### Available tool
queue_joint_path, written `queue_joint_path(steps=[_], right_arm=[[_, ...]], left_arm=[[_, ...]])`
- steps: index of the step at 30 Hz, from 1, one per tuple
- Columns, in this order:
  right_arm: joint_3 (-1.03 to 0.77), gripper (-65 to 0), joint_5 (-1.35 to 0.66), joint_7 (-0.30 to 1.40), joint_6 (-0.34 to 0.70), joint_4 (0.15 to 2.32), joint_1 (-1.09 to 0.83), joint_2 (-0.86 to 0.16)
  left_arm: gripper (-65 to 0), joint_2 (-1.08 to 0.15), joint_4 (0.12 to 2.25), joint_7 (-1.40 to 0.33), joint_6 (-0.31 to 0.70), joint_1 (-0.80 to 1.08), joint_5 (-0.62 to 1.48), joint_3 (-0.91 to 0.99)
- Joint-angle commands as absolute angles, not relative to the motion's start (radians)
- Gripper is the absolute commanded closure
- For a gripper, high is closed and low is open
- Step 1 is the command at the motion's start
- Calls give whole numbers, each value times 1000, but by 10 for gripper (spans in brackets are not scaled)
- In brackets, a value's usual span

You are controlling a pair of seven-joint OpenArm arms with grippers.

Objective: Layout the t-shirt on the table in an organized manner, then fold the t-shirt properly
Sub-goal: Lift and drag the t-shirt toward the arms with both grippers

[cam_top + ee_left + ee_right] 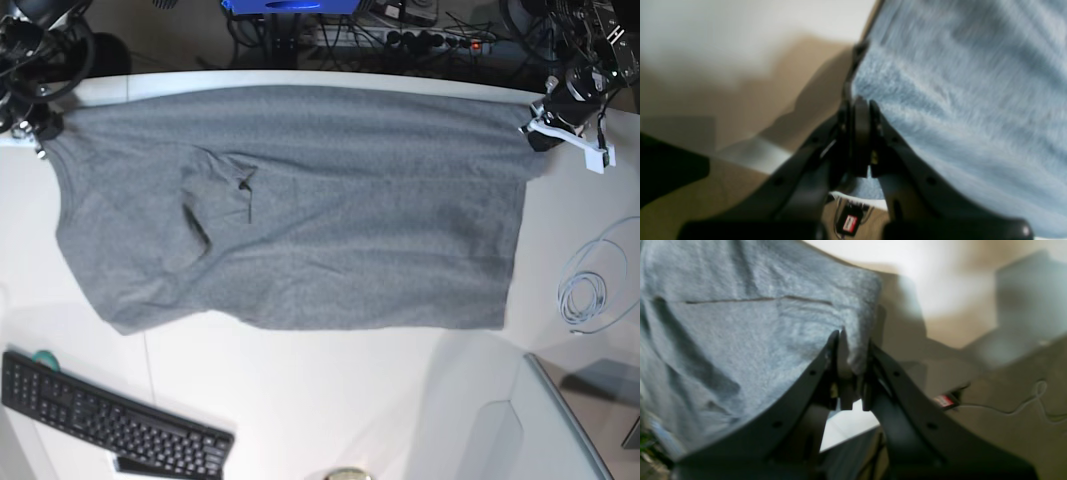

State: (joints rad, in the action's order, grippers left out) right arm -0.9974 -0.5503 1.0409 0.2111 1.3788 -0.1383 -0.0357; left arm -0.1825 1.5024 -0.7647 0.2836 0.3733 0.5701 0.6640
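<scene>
Heather-grey soft fabric t-shirt [300, 210] lay spread along the white bench's [330, 400] far edge. Left end effector [860, 110] and right end effector [853, 350] each clamped a far corner; wrist views blurred.

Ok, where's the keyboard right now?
In the base view, the black keyboard lies at the table's lower left, just below the t-shirt's hem.

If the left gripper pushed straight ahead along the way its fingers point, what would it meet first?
Nothing new: the left gripper is already shut on the t-shirt edge, so the fabric comes first. Beyond that, only blurred background shows, depth unclear.
</scene>
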Motion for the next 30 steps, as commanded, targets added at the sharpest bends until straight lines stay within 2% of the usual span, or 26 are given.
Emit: queue_joint_path(steps=[1, 9, 23, 30], right_arm=[[-1000, -6, -562, 998, 234, 1391, -136, -64], [-1000, -6, -562, 909, 263, 1354, -185, -68], [-1007, -6, -562, 901, 269, 1356, -205, -61], [-1000, -6, -562, 865, 268, 1356, -197, -58]], left_arm=[[0, -206, 1520, -723, 277, 381, 576, 673], [0, -194, 1518, -722, 277, 389, 576, 682], [0, -193, 1517, -682, 277, 366, 575, 673], [0, -199, 1395, -679, 277, 311, 575, 679]])
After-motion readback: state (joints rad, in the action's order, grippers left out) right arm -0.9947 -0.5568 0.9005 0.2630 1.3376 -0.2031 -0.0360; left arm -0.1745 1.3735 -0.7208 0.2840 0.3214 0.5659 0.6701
